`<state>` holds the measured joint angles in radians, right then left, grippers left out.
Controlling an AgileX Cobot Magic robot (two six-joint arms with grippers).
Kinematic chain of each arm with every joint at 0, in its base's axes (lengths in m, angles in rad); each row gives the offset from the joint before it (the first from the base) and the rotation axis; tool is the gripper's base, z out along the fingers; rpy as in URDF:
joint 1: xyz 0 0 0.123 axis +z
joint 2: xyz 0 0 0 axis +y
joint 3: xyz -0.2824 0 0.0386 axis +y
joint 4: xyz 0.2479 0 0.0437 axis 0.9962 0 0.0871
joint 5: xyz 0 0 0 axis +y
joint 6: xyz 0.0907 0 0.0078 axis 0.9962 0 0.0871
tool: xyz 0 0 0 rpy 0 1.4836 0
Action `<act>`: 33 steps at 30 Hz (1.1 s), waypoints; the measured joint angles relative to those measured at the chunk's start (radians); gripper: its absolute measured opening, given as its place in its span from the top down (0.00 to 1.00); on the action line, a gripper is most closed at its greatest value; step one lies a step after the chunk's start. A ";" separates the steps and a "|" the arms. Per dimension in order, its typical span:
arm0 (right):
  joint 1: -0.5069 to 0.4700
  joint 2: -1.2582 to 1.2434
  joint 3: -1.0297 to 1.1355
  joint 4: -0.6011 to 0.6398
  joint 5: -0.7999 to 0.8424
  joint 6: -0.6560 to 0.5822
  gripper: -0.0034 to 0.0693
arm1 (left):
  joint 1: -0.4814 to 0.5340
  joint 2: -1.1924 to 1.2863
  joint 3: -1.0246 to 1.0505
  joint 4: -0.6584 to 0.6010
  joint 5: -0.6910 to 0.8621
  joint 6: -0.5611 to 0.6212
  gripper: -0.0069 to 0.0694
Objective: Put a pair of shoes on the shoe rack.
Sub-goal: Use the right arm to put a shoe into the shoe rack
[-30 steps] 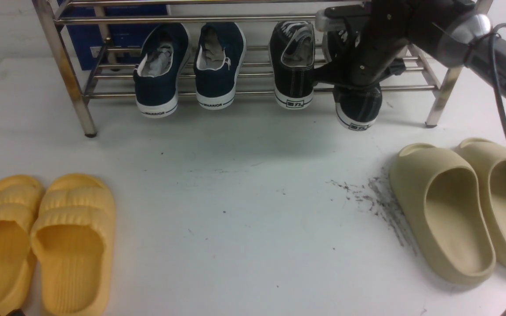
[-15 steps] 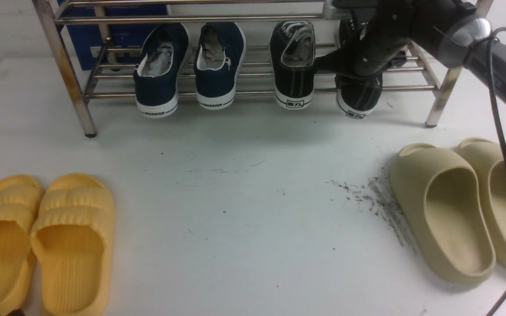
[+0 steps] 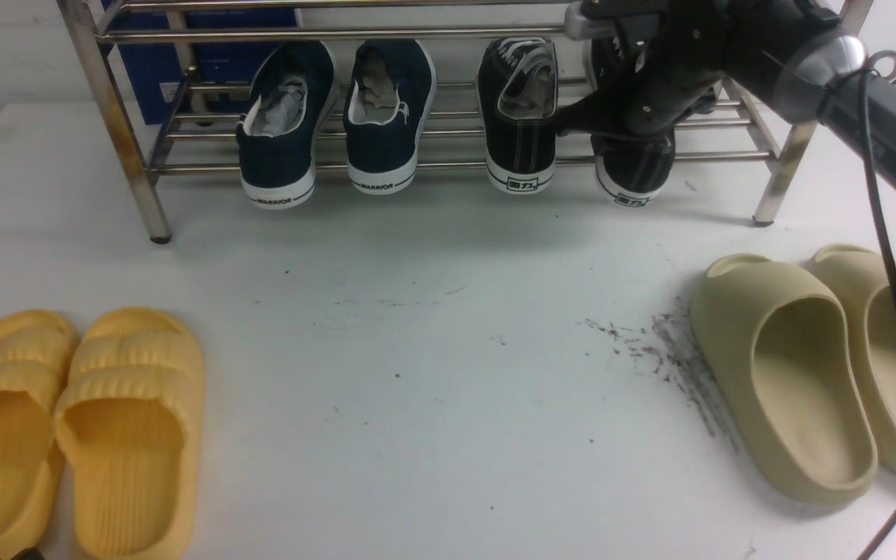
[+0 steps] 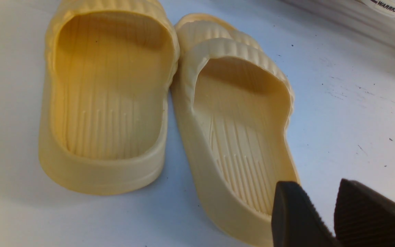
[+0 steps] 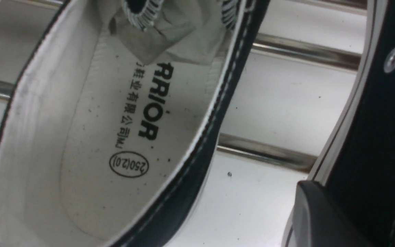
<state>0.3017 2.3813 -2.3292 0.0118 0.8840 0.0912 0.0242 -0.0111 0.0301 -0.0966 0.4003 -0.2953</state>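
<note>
Two black canvas sneakers sit heel-out on the lower bars of the steel shoe rack [image 3: 117, 117]. The left black sneaker [image 3: 522, 132] rests free, and its white insole [image 5: 108, 130] fills the right wrist view. My right gripper [image 3: 627, 128] is shut on the side wall of the right black sneaker [image 3: 635, 175], whose heel pokes past the front bar. One finger [image 5: 321, 212] presses on that shoe's outer wall [image 5: 382, 137]; the other finger is hidden. My left gripper [image 4: 315, 183] hangs open and empty above the heel of a yellow slide [image 4: 238, 137].
Two navy sneakers [image 3: 285, 140] stand on the rack's left half. A pair of yellow slides [image 3: 129, 435] lies front left and a pair of beige slides [image 3: 790, 373] front right. A blue box [image 3: 207, 70] stands behind the rack. Dark scuff marks [image 3: 666, 350] spot the floor.
My right arm has pushed the right black sneaker back and up onto the rack, so its heel now hangs out less. The left arm has not moved.
</note>
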 joint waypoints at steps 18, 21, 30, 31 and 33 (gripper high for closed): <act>-0.001 -0.121 -0.010 -0.012 0.185 -0.018 0.53 | 0.000 0.000 0.000 0.000 0.000 0.000 0.65; -0.001 -0.159 -0.009 0.013 0.292 -0.019 0.54 | 0.000 0.000 0.000 0.000 0.000 0.000 0.65; -0.001 -0.252 0.039 0.014 0.364 -0.071 0.78 | 0.000 0.000 0.000 0.000 0.000 0.000 0.65; -0.001 -0.279 0.090 0.014 0.364 -0.075 0.84 | 0.000 0.000 0.000 0.000 0.000 0.000 0.65; -0.001 -0.328 0.170 0.008 0.362 -0.075 0.91 | 0.000 0.000 0.000 0.000 0.000 0.000 0.65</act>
<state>0.3005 2.0535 -2.1590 0.0202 1.2463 0.0161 0.0242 -0.0111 0.0301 -0.0966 0.4003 -0.2953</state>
